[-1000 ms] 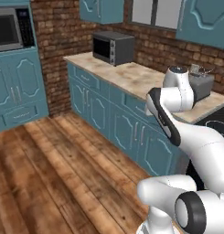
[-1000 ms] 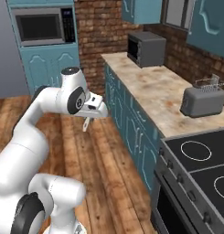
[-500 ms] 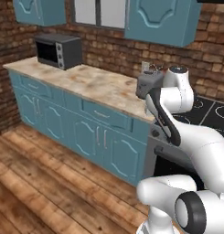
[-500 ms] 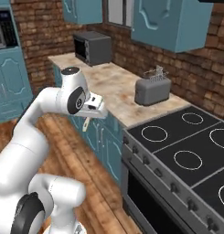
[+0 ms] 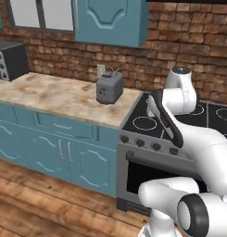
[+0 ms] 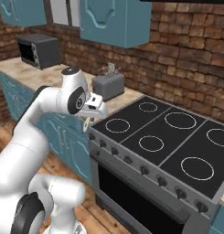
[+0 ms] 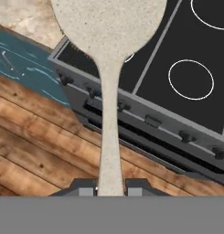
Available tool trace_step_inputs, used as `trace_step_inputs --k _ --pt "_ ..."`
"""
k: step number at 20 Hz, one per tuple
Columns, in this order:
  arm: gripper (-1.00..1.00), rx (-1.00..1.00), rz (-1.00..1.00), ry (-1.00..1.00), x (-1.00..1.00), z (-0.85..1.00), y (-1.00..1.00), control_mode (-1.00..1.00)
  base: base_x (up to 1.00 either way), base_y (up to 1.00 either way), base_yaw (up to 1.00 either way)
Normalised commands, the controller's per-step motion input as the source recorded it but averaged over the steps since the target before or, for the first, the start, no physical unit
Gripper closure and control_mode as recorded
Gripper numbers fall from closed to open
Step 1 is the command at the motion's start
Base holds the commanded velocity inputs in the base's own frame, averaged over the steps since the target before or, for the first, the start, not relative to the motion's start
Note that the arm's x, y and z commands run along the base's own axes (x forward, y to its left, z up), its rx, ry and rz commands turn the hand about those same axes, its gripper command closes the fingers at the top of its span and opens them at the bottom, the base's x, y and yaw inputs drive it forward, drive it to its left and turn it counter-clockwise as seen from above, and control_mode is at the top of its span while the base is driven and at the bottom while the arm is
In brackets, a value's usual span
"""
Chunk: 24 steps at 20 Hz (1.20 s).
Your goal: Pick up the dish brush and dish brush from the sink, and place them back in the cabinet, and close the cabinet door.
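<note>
My gripper clamped on the handle of a pale speckled dish brush, its 2 fingers pinching the stem, held out above the front edge of the black stovetop, a grey toaster at the worktop's right end

Your dish brush is pale, speckled beige; its slim handle sits between the fingertips, the wide rounded head pointing away.

Speckled beige dish brush, black stovetop with white rings, teal cupboards
</note>
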Motion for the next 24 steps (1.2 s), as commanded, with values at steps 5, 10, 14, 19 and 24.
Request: trace_step_inputs --k 5,10,14,19,24 --pt "1.00 0.00 0.00 0.00 0.00 0.00 0.00 1.00 0.06 -0.43 -0.45" --pt "1.00 0.00 0.00 0.00 0.00 0.00 0.00 1.00 0.08 -0.44 -0.44" --pt "1.00 0.00 0.00 0.00 0.00 0.00 0.00 1.00 0.09 -0.51 -0.40" --pt "1.00 0.00 0.00 0.00 0.00 0.00 0.00 1.00 0.05 -0.56 -0.37" --pt "1.00 0.00 0.00 0.00 0.00 0.00 0.00 1.00 0.00 -0.60 -0.26"
